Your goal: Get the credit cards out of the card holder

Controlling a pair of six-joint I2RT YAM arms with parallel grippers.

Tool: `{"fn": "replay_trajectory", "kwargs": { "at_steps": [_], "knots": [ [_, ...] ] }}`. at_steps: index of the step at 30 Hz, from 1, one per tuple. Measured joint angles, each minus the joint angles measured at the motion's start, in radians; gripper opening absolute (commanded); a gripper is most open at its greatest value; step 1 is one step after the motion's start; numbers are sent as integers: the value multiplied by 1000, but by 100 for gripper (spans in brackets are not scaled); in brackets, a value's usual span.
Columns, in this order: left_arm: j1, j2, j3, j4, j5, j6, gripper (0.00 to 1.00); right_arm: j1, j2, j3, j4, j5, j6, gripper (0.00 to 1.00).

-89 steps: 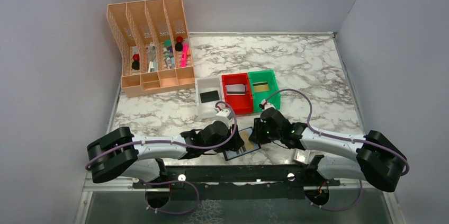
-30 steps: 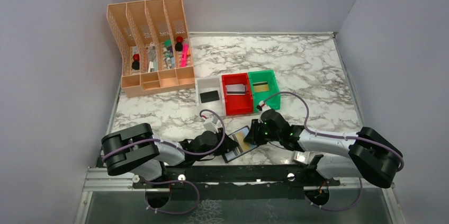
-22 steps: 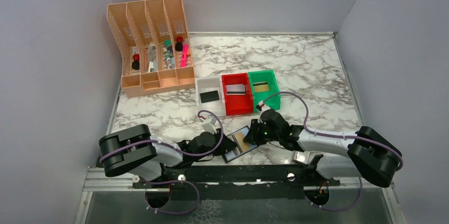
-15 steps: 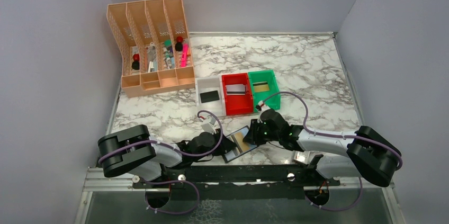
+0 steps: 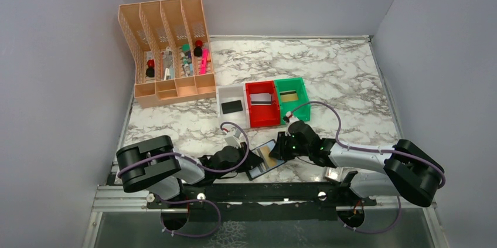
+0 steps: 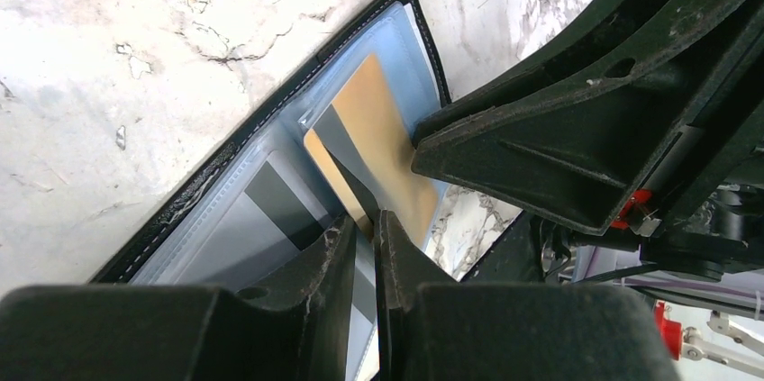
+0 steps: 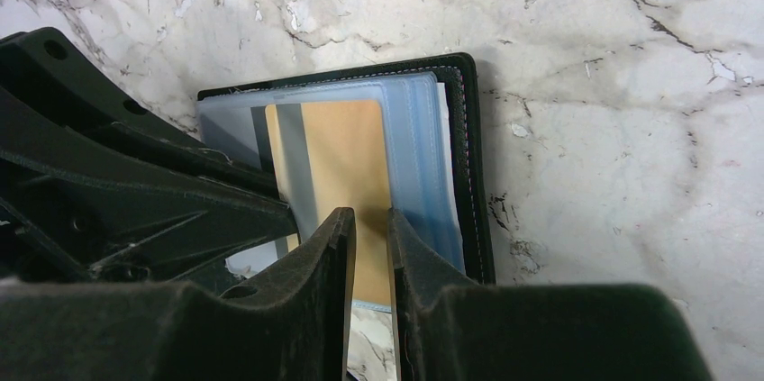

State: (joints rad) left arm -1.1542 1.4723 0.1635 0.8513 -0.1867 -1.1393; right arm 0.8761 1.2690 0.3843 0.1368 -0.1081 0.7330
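- The card holder [image 5: 265, 160] lies open on the marble table [image 5: 328, 72], near its front edge and between the two arms. A gold card [image 6: 378, 138] with a dark stripe sits in a clear pocket, with a grey card [image 6: 261, 210] in the pocket beside it.
- The left gripper [image 6: 365, 228] has its fingers nearly together at the gold card's corner. Whether they nip the card cannot be told.
- The right gripper [image 7: 371, 219] shows a slightly wider gap over the gold card too. Whether it clamps or only presses is unclear.
- The pull probably needs to run along the pocket, low and slow, with the right gripper pinning the holder so it does not drag along.
- The left fingers should catch the card alone, not the pocket film.
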Motion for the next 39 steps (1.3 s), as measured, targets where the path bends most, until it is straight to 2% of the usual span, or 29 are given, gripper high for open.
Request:
{"fn": "replay_trajectory", "kwargs": {
  "at_steps": [3,6,18,22,32,39],
  "knots": [
    [0,16,0,24,3,0,16,0,0,0,0,0,0,25],
    [0,29,-1,42,3,-1,1,-1,0,0,0,0,0,25],
    [3,50,-23,98,11,-4,0,-1,-2,0,-3,6,0,26],
    [8,2,-70,110,20,-13,0,-1,-2,0,-3,7,0,26],
    [10,-215,-93,-111,26,5,0,0,1,13,-21,9,-1,27],
    [10,-364,-93,-276,25,30,0,0,-27,27,-80,6,-16,31]
  ]
}}
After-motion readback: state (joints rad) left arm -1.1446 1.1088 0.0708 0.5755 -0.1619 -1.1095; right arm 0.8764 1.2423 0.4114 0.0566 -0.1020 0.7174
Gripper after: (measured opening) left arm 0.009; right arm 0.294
